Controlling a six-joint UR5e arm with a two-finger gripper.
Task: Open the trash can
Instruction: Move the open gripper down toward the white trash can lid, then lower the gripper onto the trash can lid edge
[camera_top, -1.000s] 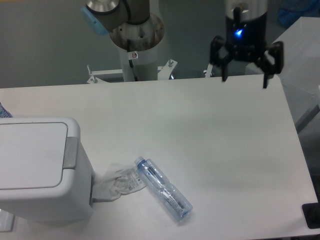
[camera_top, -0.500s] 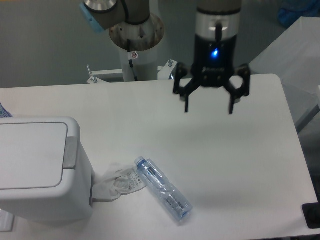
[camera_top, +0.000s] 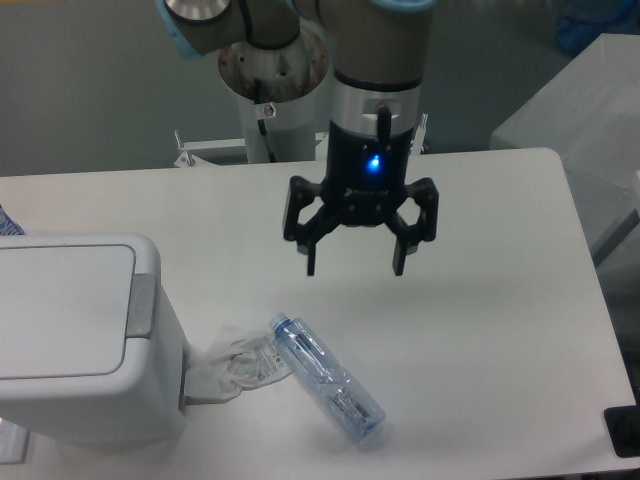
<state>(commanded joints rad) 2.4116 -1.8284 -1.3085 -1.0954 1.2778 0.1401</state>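
Above the middle of the white table (camera_top: 480, 320), my gripper (camera_top: 354, 268) hangs with its two fingers spread wide apart, holding nothing. A second ago it was over the far right corner; it has since swung left and towards the near side, closing much of the distance to the trash can (camera_top: 80, 340). That large white bin sits at the near left edge, its flat lid down and the grey push tab (camera_top: 142, 305) on its right side untouched. A clear plastic bottle (camera_top: 328, 378) and a crumpled white bag (camera_top: 235, 365) lie between us. I judge the approach under way, the lid not yet opened
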